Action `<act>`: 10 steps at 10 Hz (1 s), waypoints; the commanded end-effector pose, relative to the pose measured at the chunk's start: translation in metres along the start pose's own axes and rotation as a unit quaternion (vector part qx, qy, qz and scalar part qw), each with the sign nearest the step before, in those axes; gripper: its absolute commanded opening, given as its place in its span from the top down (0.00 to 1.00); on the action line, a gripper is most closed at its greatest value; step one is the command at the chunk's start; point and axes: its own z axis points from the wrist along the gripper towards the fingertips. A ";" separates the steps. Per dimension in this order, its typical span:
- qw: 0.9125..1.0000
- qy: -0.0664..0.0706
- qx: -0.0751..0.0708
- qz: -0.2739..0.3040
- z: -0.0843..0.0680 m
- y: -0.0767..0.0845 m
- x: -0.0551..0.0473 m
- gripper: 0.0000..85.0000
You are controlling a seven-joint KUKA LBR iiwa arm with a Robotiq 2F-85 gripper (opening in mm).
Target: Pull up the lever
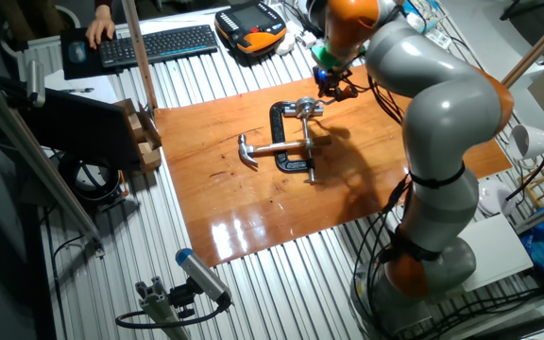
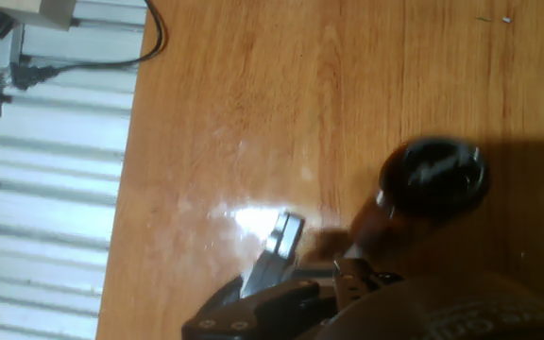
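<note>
The black C-shaped clamp (image 1: 280, 137) lies flat on the wooden board (image 1: 253, 217). Its thin silver screw (image 1: 308, 151) runs toward the back, and the lever (image 1: 306, 108), a short shiny crossbar, heads it at the far end. My gripper (image 1: 334, 88) hangs just behind and to the right of the lever, apart from it; I cannot tell how its jaws stand. In the hand view a short silver piece (image 2: 281, 238) on a black body sits at the bottom edge. A blurred dark round shape (image 2: 434, 176) hangs over the board (image 2: 281, 104); I cannot tell what it is.
A hammer (image 1: 264, 148) with a wooden handle and steel head lies across the clamp. Wooden blocks (image 1: 145, 140) stand at the board's left edge. A keyboard (image 1: 159, 42) and an orange pendant (image 1: 250, 26) lie at the back. A grooved metal table (image 1: 281, 283) surrounds the board.
</note>
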 end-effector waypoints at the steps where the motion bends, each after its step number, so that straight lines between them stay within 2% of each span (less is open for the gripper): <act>1: 0.941 0.030 0.004 -0.338 -0.003 -0.003 0.005 1.00; 2: 0.908 0.016 0.013 -0.419 -0.004 -0.007 0.010 1.00; 3: 0.888 0.007 0.020 -0.460 -0.007 -0.007 0.012 1.00; 4: 0.879 0.015 0.015 -0.477 -0.009 -0.009 0.012 1.00; 5: 0.866 0.017 0.015 -0.499 -0.009 -0.009 0.011 1.00; 7: 0.837 0.006 0.015 -0.547 -0.009 -0.011 0.010 1.00; 9: 0.810 0.005 0.015 -0.586 -0.012 -0.013 0.010 1.00; 10: 0.805 0.007 0.005 -0.594 -0.014 -0.016 0.011 1.00</act>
